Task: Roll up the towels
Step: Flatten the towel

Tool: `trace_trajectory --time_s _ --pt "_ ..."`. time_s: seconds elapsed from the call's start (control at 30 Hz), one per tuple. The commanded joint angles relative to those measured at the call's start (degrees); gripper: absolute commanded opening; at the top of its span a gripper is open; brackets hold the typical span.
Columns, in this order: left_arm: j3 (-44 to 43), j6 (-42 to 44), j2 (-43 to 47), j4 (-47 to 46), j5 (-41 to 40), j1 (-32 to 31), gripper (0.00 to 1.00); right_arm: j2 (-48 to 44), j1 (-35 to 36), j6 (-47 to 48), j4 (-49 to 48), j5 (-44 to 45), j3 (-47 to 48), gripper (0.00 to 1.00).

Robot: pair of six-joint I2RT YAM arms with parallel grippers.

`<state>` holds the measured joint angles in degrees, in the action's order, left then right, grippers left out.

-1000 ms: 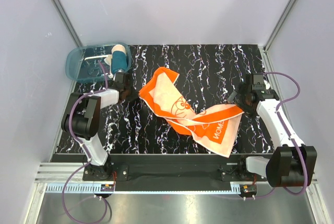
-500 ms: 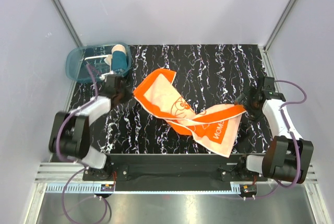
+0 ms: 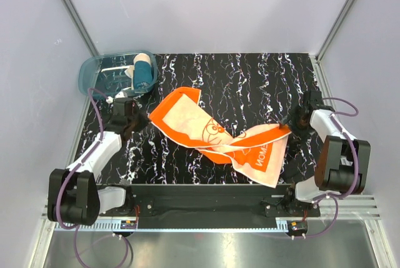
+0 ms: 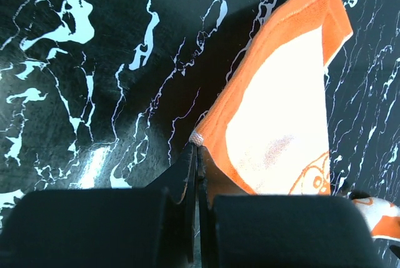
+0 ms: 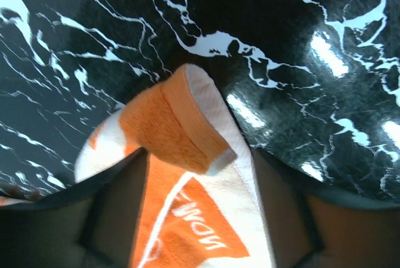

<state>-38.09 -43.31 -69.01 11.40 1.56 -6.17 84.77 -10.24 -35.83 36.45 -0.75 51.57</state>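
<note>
Pinching the orange towel point(image 3: 187, 115) at its left corner, the left claw point(image 4: 197, 148) is clamped tight, while the right claw point(image 5: 195, 177) is closing on its bunched right corner.

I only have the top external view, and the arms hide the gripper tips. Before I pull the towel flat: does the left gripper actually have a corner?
Observer: Yes. The left wrist view shows the left gripper pinched shut on the very tip of the towel, right at an orange hemmed corner.
Operator: And the right side, is it a clean corner grip too?
Observer: Not yet. In the right wrist view the right gripper is still closing on a bunched part of the towel, and the orange corner is folded over on itself and sticks out beyond the fingers.
</note>
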Motion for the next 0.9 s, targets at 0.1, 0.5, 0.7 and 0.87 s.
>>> trace_trajectory --time_s 0.1,0.5,0.7,0.87 --pt "-0.23 2.26 2.65 0.2 -0.25 1.08 0.0 1.36 -0.31 0.06 -3.66 0.4 3.27 0.52" --pt "-6.46 5.33 2.75 2.83 3.53 1.52 0.0 1.97 -0.39 0.59 -5.25 0.84 8.62 0.0" --pt "-29.46 5.26 -8.48 7.75 5.37 1.52 0.0 12.5 -0.39 0.94 1.86 -6.68 32.5 0.0" --pt "-60.11 4.72 -29.31 14.52 15.98 1.6 0.0 31.04 -0.66 2.52 16.97 -11.9 72.9 0.0"
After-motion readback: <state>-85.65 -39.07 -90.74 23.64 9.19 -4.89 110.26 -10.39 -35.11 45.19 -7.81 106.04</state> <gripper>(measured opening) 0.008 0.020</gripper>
